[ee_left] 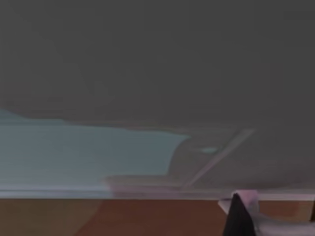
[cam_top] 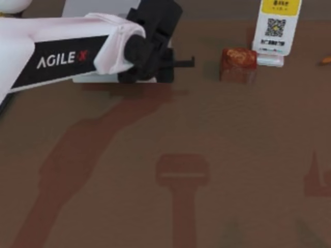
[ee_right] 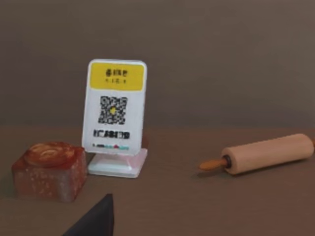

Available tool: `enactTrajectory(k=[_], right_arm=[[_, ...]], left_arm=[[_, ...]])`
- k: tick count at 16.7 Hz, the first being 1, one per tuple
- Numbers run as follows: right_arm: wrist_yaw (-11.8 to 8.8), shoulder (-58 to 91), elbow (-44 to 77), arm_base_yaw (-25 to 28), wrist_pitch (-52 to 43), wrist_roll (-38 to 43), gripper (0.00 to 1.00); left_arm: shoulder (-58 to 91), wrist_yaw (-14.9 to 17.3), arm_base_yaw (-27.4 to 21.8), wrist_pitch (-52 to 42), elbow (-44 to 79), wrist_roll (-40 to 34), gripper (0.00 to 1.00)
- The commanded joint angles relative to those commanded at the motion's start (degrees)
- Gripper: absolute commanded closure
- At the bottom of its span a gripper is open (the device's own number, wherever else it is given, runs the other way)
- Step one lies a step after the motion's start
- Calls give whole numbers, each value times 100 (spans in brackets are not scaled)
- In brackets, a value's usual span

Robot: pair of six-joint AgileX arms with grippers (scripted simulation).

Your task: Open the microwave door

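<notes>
microwave (cam_top: pixel 98 8) | left end effector (cam_top: pixel 181 63) at its edge, grip unclear | table (cam_top: pixel 207 155)

Red block (cam_top: pixel 238 64), sign stand (cam_top: pixel 274 31) crowd the far right; near table (cam_top: pixel 165 196) open.

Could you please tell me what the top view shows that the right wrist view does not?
Only the top view shows the white left arm with its black left gripper reaching over the light-topped microwave. Only the right wrist view shows most of the pale wooden rolling pin. Both show the reddish-brown block, the white and yellow QR-code sign and the brown table.
</notes>
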Motion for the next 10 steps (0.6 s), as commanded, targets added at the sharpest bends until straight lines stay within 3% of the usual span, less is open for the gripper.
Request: enactTrajectory(k=[10], right_arm=[[0,0,0,0,0,0,0]], left_arm=[[-336,-205,17,236,-443,-139,100]])
